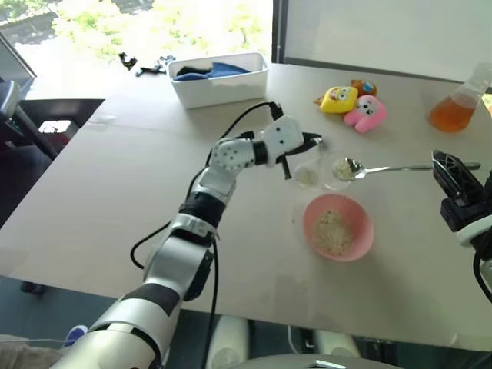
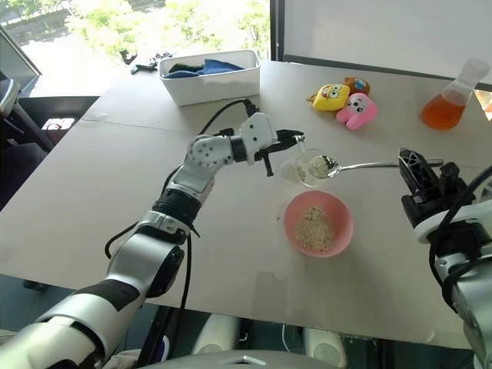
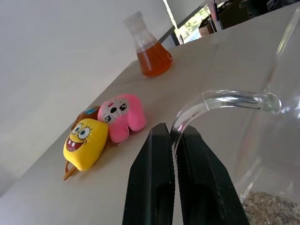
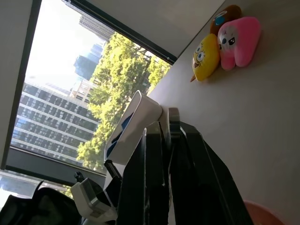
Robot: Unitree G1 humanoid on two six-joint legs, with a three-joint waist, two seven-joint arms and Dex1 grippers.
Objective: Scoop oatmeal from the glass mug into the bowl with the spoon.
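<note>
Daylight from the overexposed rear window [image 1: 154, 23] washes out the far pale beige table [image 1: 115, 192]; nearby objects cast soft shadows.

A white tub [image 1: 219, 81] holding blue cloth [image 1: 207, 71] is sitting at the table's [image 1: 115, 192] far edge. Yellow [image 1: 339, 99] and pink plush toys [image 1: 366, 112] are lying together, with an orange-liquid flask [image 1: 460, 103] standing well apart.
</note>
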